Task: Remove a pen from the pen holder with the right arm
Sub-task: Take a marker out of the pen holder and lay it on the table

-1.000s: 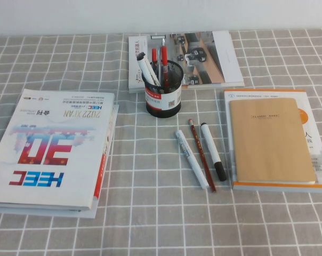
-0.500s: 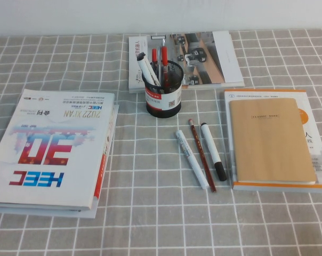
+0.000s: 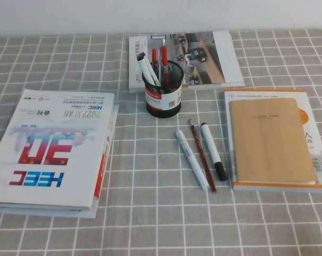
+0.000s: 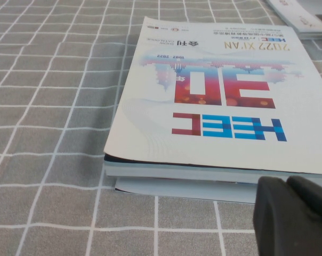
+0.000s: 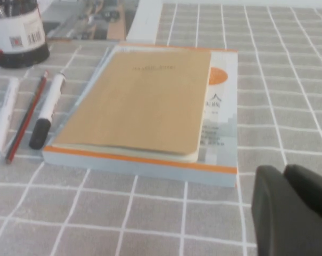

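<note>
A black mesh pen holder (image 3: pixel 163 90) stands mid-table at the back, holding two red pens (image 3: pixel 163 57) and a white marker (image 3: pixel 147 68). In the right wrist view the holder (image 5: pixel 18 33) is partly cut off at the top left. On the cloth in front of it lie a white pen (image 3: pixel 191 159), a red pencil (image 3: pixel 202 154) and a black-capped marker (image 3: pixel 213 151). Neither arm shows in the high view. My right gripper (image 5: pixel 286 176) is shut and empty, low over the cloth at the near side of the tan notebook (image 5: pixel 142 98). My left gripper (image 4: pixel 287 184) is shut, empty, by the near edge of the white HEEC book (image 4: pixel 219 101).
A white HEEC book (image 3: pixel 54 149) lies at the left. A tan notebook on an orange-edged book (image 3: pixel 273 140) lies at the right. A closed magazine (image 3: pixel 198 56) lies behind the holder. Grey checked cloth (image 3: pixel 150 213) covers the table.
</note>
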`<state>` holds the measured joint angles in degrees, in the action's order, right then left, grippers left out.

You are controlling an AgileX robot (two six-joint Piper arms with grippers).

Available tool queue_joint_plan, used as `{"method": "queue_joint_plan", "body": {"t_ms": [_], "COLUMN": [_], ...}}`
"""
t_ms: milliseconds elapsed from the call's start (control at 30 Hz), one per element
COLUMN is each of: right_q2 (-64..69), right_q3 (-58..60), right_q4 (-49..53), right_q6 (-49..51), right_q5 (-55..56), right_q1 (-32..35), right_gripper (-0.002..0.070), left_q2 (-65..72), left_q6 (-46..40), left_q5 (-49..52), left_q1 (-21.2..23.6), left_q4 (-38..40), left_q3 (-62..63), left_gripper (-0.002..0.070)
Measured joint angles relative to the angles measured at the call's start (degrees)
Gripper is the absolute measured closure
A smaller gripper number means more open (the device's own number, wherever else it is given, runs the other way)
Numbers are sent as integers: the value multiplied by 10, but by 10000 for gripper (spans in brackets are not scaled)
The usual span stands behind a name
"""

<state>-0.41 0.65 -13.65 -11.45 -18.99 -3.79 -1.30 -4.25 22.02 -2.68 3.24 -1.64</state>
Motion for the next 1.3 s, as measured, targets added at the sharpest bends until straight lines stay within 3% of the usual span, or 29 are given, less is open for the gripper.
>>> {"method": "queue_joint_plan", "body": {"t_ms": [1300], "right_q2": [0], "right_q3": [9], "right_q4": [-26], "right_q6": [-31], "right_q5": [-27], "right_q1": [0], "right_gripper": [689], "left_q2": [0], "left_q6": [0], "left_q5": [0], "left_q1": [0], "left_q4": [0], "left_q3": [0], "left_gripper": [680]}}
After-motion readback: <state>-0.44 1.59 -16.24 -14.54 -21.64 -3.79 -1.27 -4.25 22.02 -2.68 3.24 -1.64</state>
